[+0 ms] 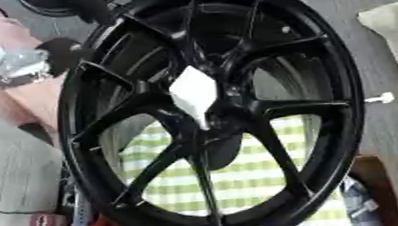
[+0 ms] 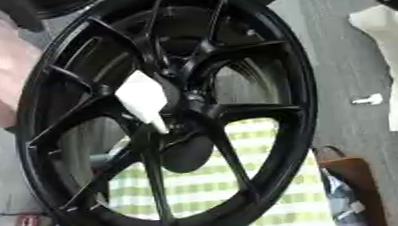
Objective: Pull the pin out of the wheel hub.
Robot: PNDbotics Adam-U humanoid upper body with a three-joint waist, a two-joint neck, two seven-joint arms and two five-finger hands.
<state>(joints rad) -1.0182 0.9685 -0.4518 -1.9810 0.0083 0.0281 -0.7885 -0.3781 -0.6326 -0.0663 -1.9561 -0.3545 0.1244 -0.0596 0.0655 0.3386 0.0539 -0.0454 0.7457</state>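
A black spoked wheel fills the view, lying flat, with green-and-white checked cloth visible through its lower spokes from 5 to 7 o'clock. At the hub sits a white, diamond-shaped piece — presumably the pin — tapering toward 6 o'clock. A metallic robot hand shows at 10 o'clock, outside the rim and well apart from that piece — whether its fingers are extended or curled cannot be determined.
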